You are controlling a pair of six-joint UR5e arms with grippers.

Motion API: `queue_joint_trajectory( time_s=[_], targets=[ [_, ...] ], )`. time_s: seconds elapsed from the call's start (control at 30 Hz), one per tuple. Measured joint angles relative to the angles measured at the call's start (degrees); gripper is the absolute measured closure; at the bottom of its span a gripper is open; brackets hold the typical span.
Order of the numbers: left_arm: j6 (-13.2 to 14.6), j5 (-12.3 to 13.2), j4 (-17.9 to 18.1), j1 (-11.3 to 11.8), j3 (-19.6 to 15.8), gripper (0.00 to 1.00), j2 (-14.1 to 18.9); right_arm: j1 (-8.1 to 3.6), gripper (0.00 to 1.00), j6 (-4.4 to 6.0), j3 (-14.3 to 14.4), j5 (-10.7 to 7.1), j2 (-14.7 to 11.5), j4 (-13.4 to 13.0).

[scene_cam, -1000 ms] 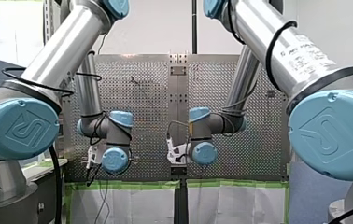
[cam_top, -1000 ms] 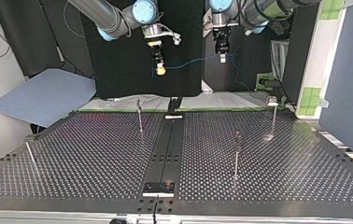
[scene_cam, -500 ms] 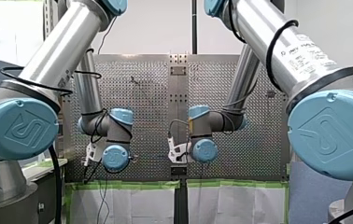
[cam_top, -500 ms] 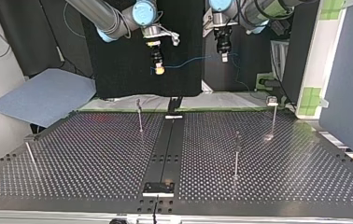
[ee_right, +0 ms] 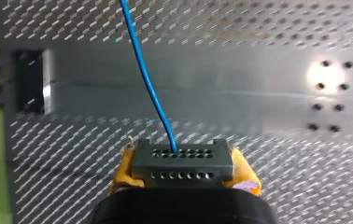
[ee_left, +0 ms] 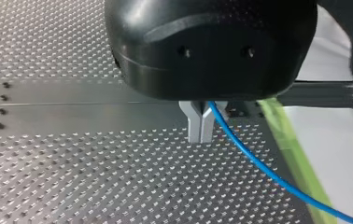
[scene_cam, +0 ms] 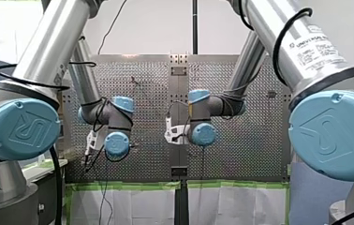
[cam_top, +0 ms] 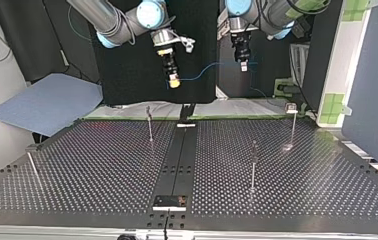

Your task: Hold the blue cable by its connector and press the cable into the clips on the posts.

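Note:
In the right wrist view my right gripper (ee_right: 184, 173) is shut on a grey connector (ee_right: 182, 157) between its yellow pads (ee_right: 122, 171). The blue cable (ee_right: 146, 79) leaves the connector and runs ahead over the table. The metal fingers of my left gripper (ee_left: 201, 129) are shut on that cable (ee_left: 268, 172), which trails away beside them. In the top view both grippers hang high behind the table's far edge, my right gripper (cam_top: 173, 80) at the left and my left gripper (cam_top: 243, 64) at the right, with the cable (cam_top: 204, 71) sagging between them. The clips on the posts hold nothing.
Three thin upright posts stand on the perforated table (cam_top: 102, 170): one (cam_top: 149, 122) near the far middle, one (cam_top: 253, 165) right of centre, one (cam_top: 292, 125) at the far right. A slanted rod (cam_top: 32, 167) sits at the left edge. A blue sheet (cam_top: 47, 102) lies off the table.
Both wrists have risen in the front view. In the top view both grippers have shifted slightly right and come a little lower, the cable still strung between them.

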Motion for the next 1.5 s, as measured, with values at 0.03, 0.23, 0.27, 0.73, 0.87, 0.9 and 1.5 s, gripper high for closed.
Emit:
queue_joint_trajectory(
  time_s=[0.03,0.23,0.27,0.73,0.87,0.9,1.5],
  targets=[
    [-0.01,-0.01,-0.44,0.14,0.38,1.00,0.42,0.00,1.00,0.03,-0.38,-0.35,-0.42,0.38],
    [-0.54,-0.53,-3.04,1.03,2.83,1.00,3.05,-0.04,1.00,-0.01,-3.03,-1.42,-3.15,3.02],
    [-0.73,-0.62,-3.48,1.21,3.24,1.00,3.48,-0.04,1.00,-0.02,-3.46,-1.49,-3.58,3.45],
    [-1.91,-2.92,-10.29,3.49,10.02,1.00,10.29,-0.31,1.00,-0.05,-10.54,-1.89,-7.03,10.27],
    [-2.37,-3.96,-12.07,3.96,11.44,1.00,12.08,-0.44,1.00,0.00,-11.41,-2.25,-7.01,10.79],
    [-2.45,-4.11,-12.68,4.07,11.92,1.00,12.67,-0.49,1.00,0.02,-11.65,-2.44,-7.00,10.92],
    [0.25,-0.89,-21.20,4.71,18.25,1.00,20.88,-0.91,1.00,-0.27,-15.66,-3.79,-6.95,14.31]
  ],
)
